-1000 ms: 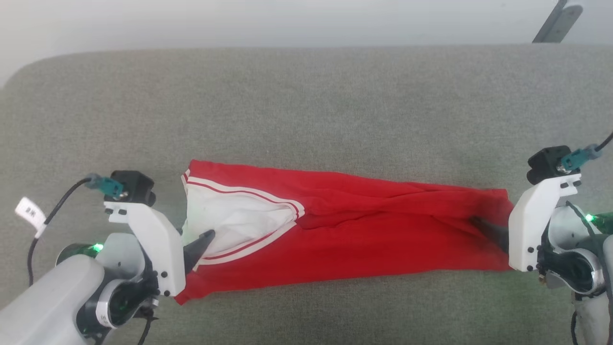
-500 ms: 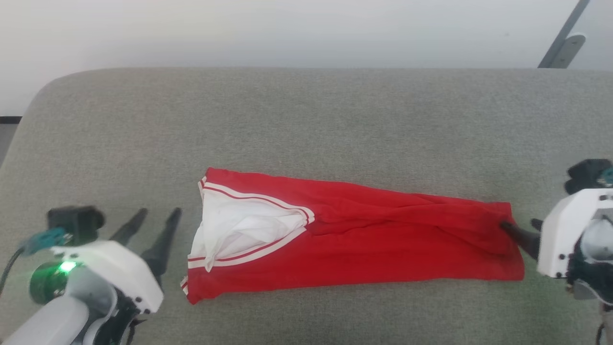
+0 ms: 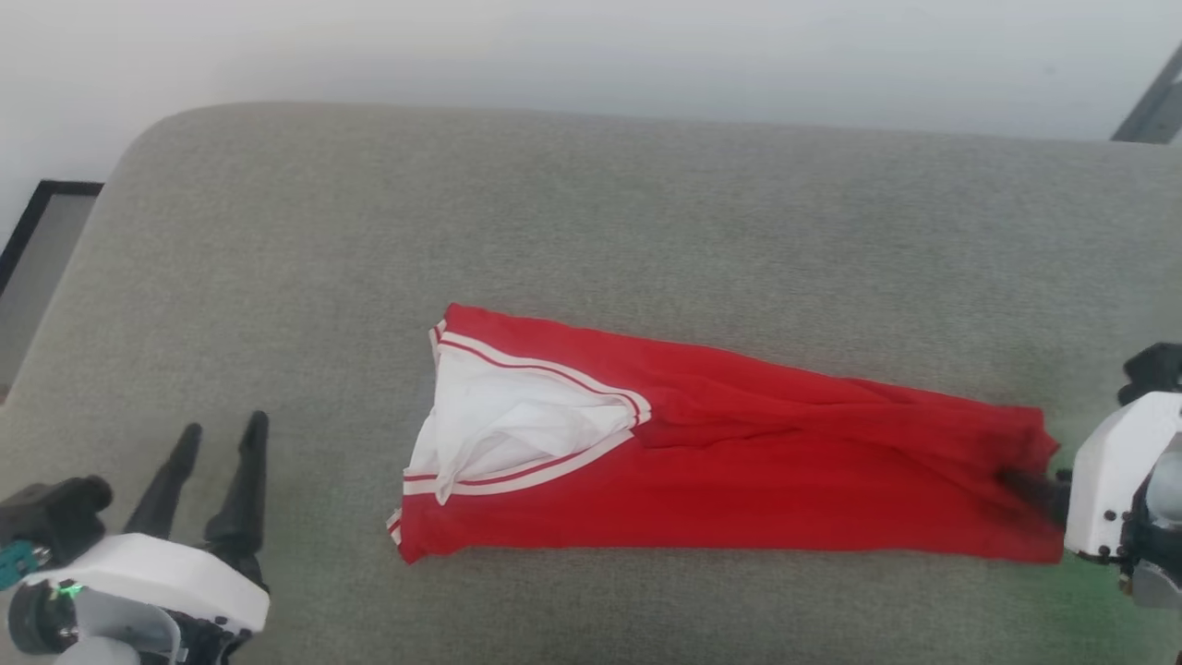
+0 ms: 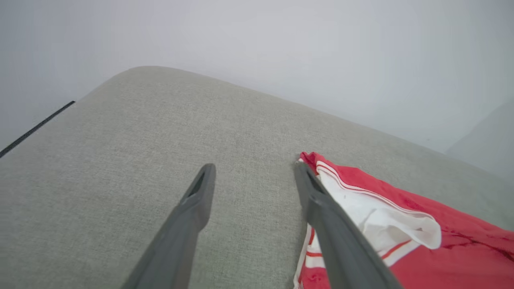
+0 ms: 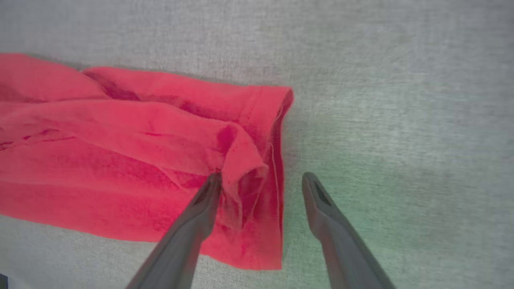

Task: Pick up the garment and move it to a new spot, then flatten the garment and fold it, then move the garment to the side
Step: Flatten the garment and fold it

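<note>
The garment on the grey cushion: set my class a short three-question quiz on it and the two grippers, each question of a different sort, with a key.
1. True or false: the left gripper is touching the garment.
2. Multiple choice: the sleeve at the garment's end nearest the left gripper is A) white, B) black, C) blue.
3. Fill in: the right gripper has its fingers ____, one over red cloth, one over the cushion.
Key: 1 false, it stands apart from the garment, over the cushion; 2 A; 3 open.
</note>
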